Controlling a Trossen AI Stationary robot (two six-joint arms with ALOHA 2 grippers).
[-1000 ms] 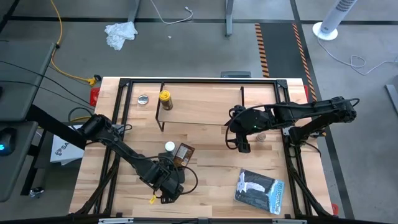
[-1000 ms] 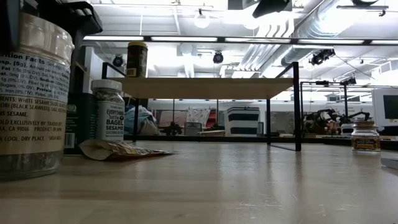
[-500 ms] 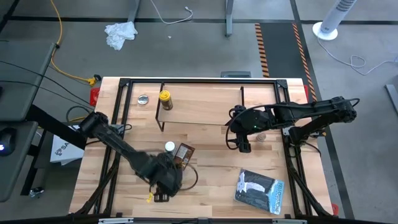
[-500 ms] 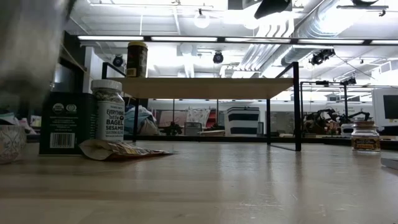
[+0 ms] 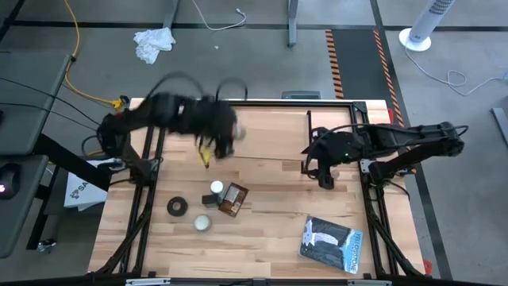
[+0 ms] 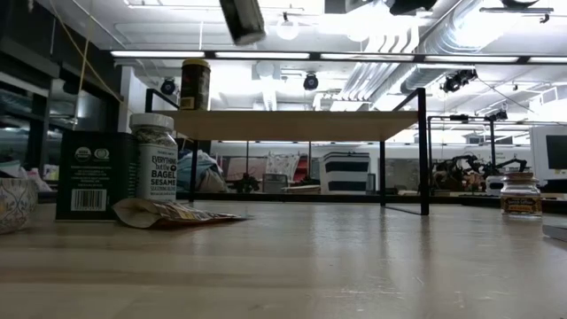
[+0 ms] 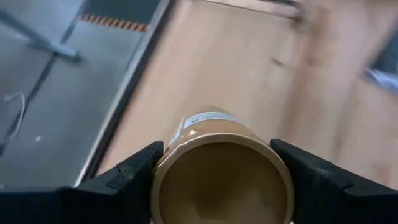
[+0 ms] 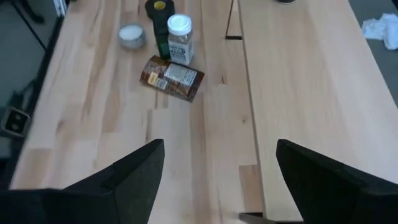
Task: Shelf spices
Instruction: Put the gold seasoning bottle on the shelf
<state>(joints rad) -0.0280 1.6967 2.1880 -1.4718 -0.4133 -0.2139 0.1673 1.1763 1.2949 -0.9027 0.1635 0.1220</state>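
Observation:
My left gripper (image 5: 228, 135) is high above the left end of the shelf (image 5: 266, 141), shut on a tan-lidded jar (image 7: 221, 180); it shows blurred in the high view. A yellow-lidded jar (image 6: 195, 84) stands on the shelf's plank (image 6: 292, 124). On the table in front of the shelf stand a white-capped bottle (image 5: 216, 188) and a dark box (image 6: 89, 173), with a flat brown packet (image 5: 235, 199) lying beside them. My right gripper (image 5: 325, 176) hangs open by the shelf's right end, and a tiny brown-topped jar (image 6: 520, 193) stands on the table there. My left gripper pinches the jar between its two fingers (image 7: 124, 183), one on each side of the jar just under the lid rim (image 7: 168, 155). The tan lid faces back toward the wrist and the jar's body (image 7: 205, 119) points away, along the fingers. The jar is lifted clear, tilted downward.
A black tape roll (image 5: 177, 206) and a small round tin (image 5: 203, 223) lie near the table's left front. A dark bag (image 5: 332, 242) lies at the right front. The shelf's black wire legs (image 6: 423, 151) stand on the table, and bare wood lies between them.
My left gripper has lifted the tan-lidded jar off the table's near left part and swung it fast up and toward the far edge, over the shelf's left end. The tape roll and the tin beneath show now. My right gripper has shifted slightly toward the table's right edge.

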